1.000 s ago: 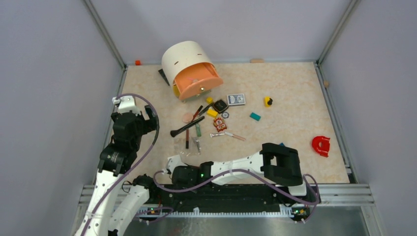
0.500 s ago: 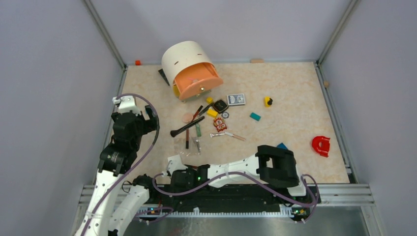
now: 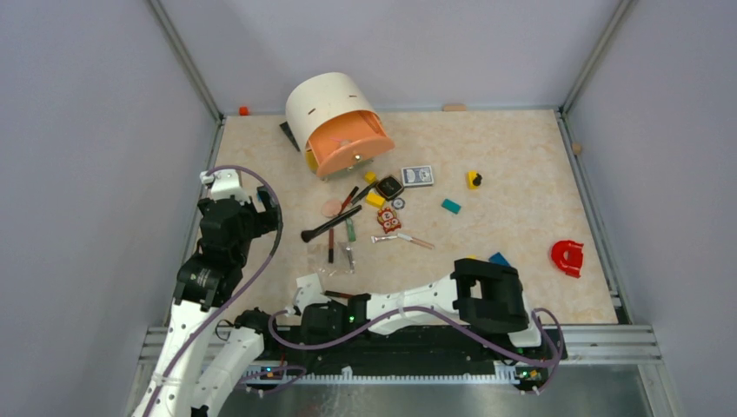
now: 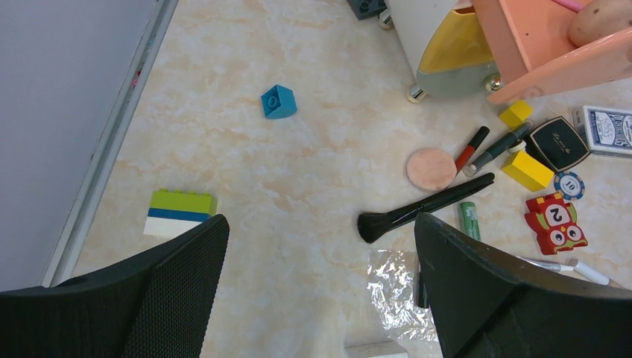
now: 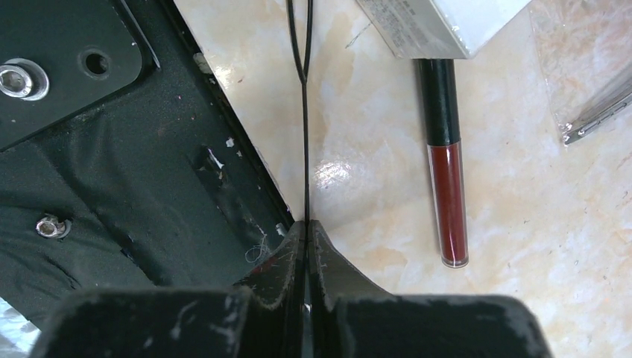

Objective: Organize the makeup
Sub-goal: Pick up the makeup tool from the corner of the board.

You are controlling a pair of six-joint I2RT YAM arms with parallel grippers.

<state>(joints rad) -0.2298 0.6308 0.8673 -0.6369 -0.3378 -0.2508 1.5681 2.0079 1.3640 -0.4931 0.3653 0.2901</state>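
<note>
Marbled surface (image 3: 521, 165) carried cream drum (image 3: 323, 102), orange drawer (image 3: 349, 148) standing open, at back, slightly left of centre. Left end effector (image 4: 320, 239) hung released above left side. Right end effector (image 5: 305, 233) clenched tight, low near base rail. Makeup lay scattered mid-surface: long black brush (image 4: 425, 207), clear pouch (image 4: 395, 287) just nearer, black compact (image 4: 564, 143). Dark-red gloss tube (image 5: 449, 194) lay beside right end effector.

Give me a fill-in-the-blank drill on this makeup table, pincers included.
1. The right pincer is ____.
2. The left pincer hangs wide ____.
3. The red toy block bears the number ____.
4. The gloss tube near the right pincer holds dark ____ liquid.
Missing words: shut; open; 2; red.
</note>
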